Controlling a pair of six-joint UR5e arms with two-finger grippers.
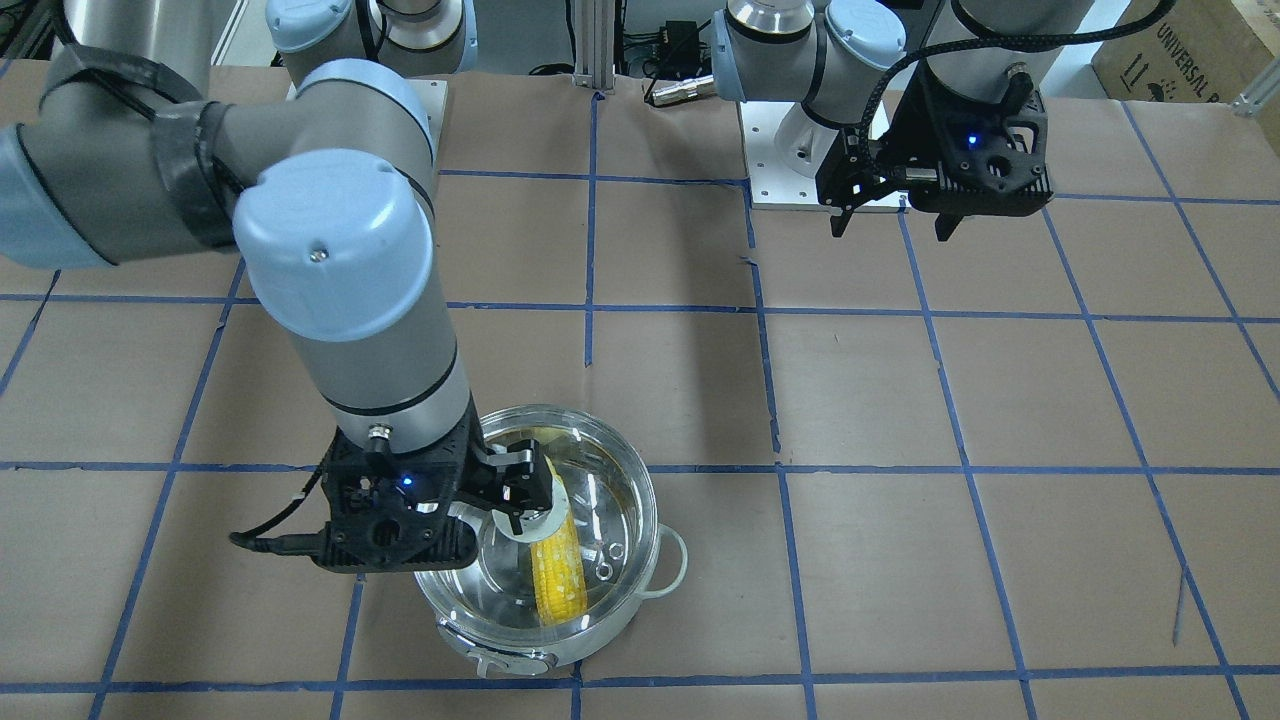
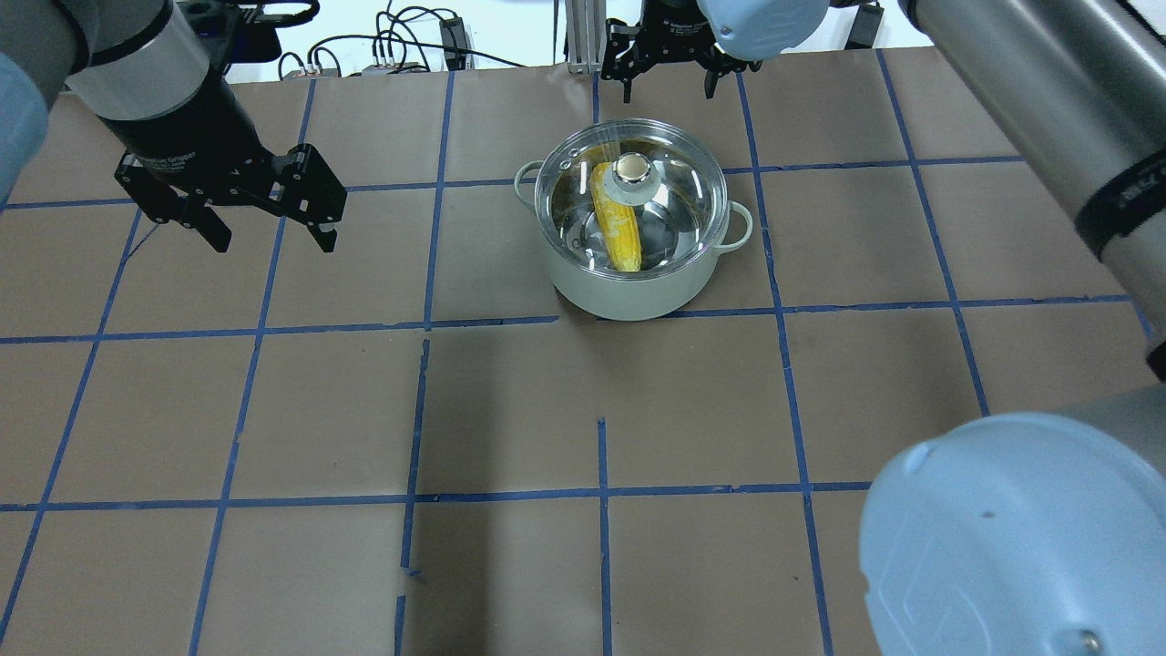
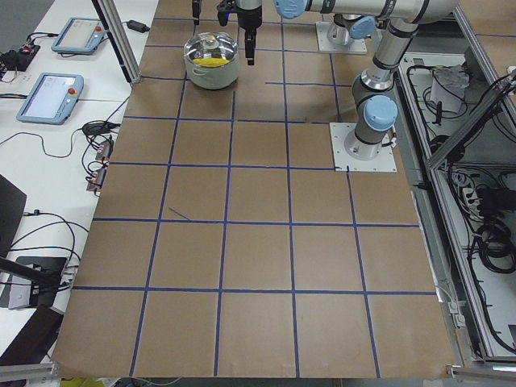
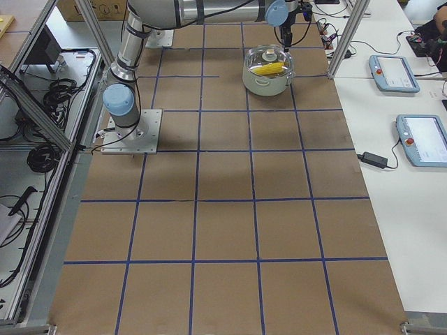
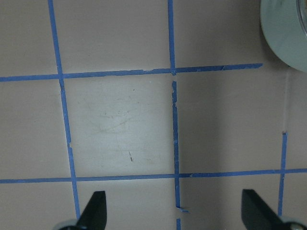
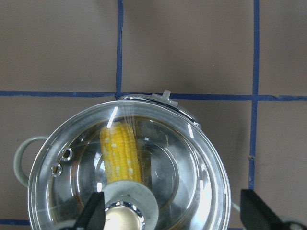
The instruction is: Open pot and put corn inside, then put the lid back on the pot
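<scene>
Stainless pot sits on the far half of the table, a bit to the robot's right of centre, upright, near the operators' edge in the front-facing view. Pale loop handles stick out on two sides.

Glass lid is seated on the pot rim, flat, with its knob at centre. Two small vent rings show near the lid edge.

Corn is inside the pot, lying on the bottom and visible through the glass. One end runs under the knob in the overhead and right wrist views.

Right gripper is over the lid with its jaws spread wide and nothing pinched. In the right wrist view the knob sits between the fingertips, closer to one side. I can't tell from these views whether a finger touches the knob. In the front-facing view it overlaps the knob area from above.

Left gripper is also spread wide and holds nothing. It hangs above bare paper on the robot's left, well apart from the pot. Its wrist view shows only the pot's edge in the upper corner.

Table surface is brown paper with a blue tape grid. The pot sits close to a tape crossing.
</scene>
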